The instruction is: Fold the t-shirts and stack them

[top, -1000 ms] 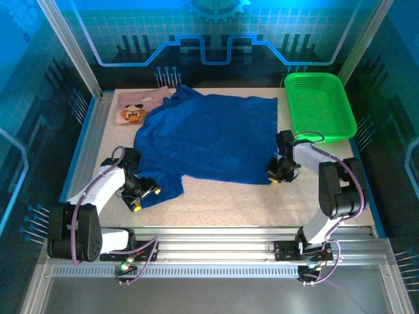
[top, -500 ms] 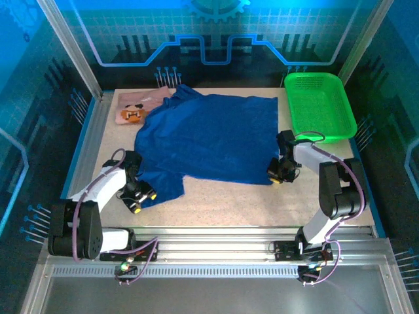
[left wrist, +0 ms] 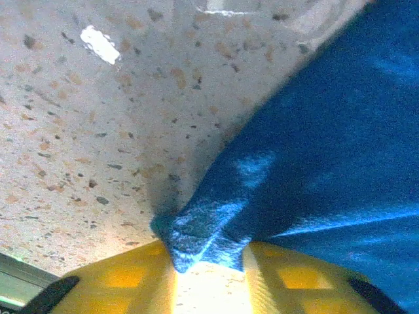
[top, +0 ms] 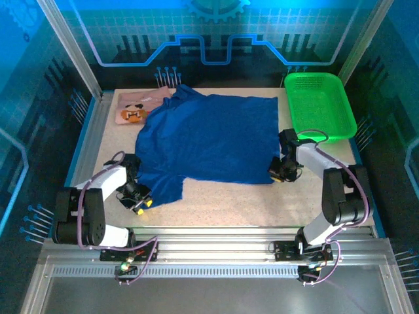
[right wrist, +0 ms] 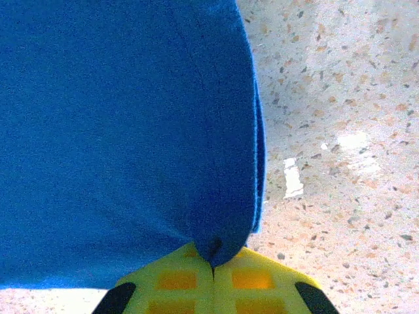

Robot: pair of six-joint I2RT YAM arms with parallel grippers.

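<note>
The royal-blue t-shirt (top: pixel 209 137) lies spread across the middle of the table, its sleeve reaching to the near left. My left gripper (top: pixel 140 199) is at that sleeve's tip. In the left wrist view its yellow jaws (left wrist: pixel 206 252) stand narrowly apart, closing on a bunched corner of the blue cloth (left wrist: pixel 314 144). My right gripper (top: pixel 279 174) holds the shirt's near right corner. In the right wrist view its jaws (right wrist: pixel 213 258) are closed tight on a fold of the blue cloth (right wrist: pixel 124 131). The pink t-shirt (top: pixel 134 108) with a cartoon face lies at the far left, partly under the blue one.
A green mesh basket (top: pixel 319 108) stands at the far right corner, with nothing in it. Bare speckled tabletop (top: pixel 229 203) runs along the near edge in front of the shirt. Metal frame posts rise at the back corners.
The left gripper's jaws have closed in on the sleeve corner, and the left arm has drawn back a little toward the near left. The right gripper has stayed put.
</note>
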